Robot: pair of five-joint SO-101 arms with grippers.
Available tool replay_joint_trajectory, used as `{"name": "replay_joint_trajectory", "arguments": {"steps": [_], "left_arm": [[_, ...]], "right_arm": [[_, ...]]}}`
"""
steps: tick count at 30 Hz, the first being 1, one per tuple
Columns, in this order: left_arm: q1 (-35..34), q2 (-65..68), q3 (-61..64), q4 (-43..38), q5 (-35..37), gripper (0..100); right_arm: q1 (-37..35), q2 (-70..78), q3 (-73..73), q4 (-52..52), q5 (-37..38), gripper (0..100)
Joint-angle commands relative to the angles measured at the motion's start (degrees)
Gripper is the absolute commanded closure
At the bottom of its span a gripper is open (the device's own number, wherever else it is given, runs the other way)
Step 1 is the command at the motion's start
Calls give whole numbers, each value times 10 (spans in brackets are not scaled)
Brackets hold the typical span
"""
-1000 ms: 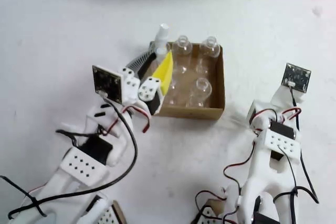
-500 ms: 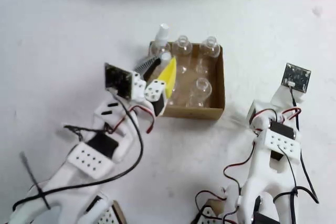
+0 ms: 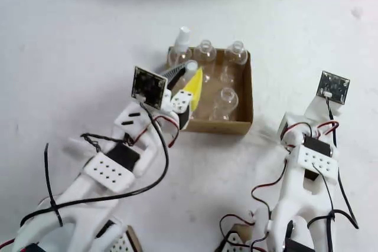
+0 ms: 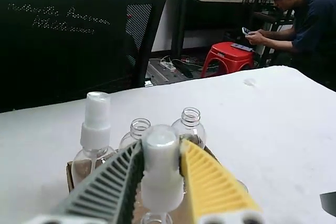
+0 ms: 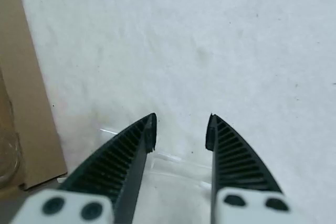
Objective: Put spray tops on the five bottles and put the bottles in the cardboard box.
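left wrist view | we're capping: left gripper [image 4: 161, 150] clamps spray top [image 4: 160, 182] over cardboard box [image 3: 220, 126] | right gripper [image 5: 181, 129] apart beside it | next: press down straight

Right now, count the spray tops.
2 spray tops: one on the bottle at the box's far left corner, one in the left gripper over it. Others may be hidden.
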Motion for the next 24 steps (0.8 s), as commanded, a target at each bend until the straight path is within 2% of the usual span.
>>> {"name": "replay_joint_trajectory", "arguments": {"steps": [1, 21, 24], "left_arm": [[7, 0, -9, -14, -8, 980], [2, 1, 17, -11, -10, 976], [2, 1, 18, -5, -10, 877]], "right_arm": [[1, 0, -3, -11, 2, 858], [1, 0, -3, -10, 2, 858], [1, 0, -3, -10, 2, 858]]}}
